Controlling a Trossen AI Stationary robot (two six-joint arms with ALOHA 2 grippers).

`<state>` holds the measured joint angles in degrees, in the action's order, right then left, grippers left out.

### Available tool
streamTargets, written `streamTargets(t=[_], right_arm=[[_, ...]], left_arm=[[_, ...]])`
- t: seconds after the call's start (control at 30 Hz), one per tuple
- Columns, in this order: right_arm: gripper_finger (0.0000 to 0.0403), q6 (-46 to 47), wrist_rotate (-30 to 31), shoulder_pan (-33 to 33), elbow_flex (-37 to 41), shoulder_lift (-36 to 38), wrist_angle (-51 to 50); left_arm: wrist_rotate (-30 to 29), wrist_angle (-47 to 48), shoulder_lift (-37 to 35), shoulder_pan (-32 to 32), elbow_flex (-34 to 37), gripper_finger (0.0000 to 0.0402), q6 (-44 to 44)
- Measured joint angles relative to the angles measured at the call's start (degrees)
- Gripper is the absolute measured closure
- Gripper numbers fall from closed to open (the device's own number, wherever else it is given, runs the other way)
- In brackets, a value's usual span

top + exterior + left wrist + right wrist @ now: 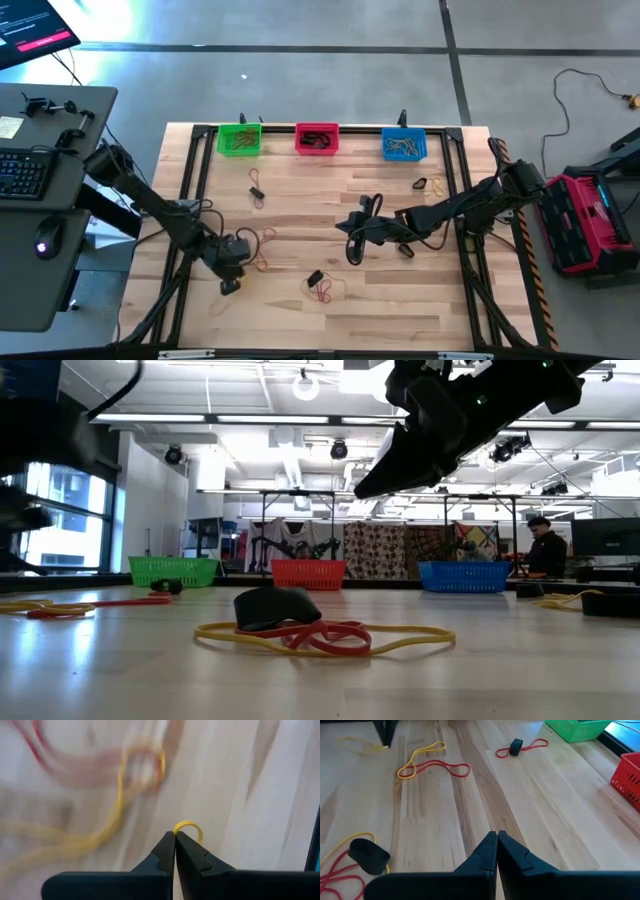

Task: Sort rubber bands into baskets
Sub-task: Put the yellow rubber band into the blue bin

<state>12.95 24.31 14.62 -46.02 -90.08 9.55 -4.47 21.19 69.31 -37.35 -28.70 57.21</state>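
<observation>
Wooden table (400,300): green basket (239,139), red basket (316,138), blue basket (404,145) along far edge; loose rubber bands (322,287) scattered mid-surface.

Free room and obstacles on the desk (400,310). Along the far edge stand three baskets in a row, green (239,139), red (316,138) and blue (404,144), with open gaps between them. The left gripper (229,286) sits low near the front left; the right gripper (352,253) and its arm reach across the right half toward the centre. Loose rubber bands (322,288) lie flat between the grippers. The front right corner lies bare.
</observation>
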Motion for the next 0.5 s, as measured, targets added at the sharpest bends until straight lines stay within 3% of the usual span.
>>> streamTargets(t=[0.2,0.5], right_arm=[[0.0402,0.1,-0.6,0.0,0.0,0.0,0.5],[0.0402,0.7,-0.9,0.0,0.0,0.0,0.6]], left_arm=[[-7.0,-6.7,-0.6,8.1,-0.5,0.0401,-11.3],[-7.2,-15.7,-0.5,19.4,-0.5,0.0401,-26.6]])
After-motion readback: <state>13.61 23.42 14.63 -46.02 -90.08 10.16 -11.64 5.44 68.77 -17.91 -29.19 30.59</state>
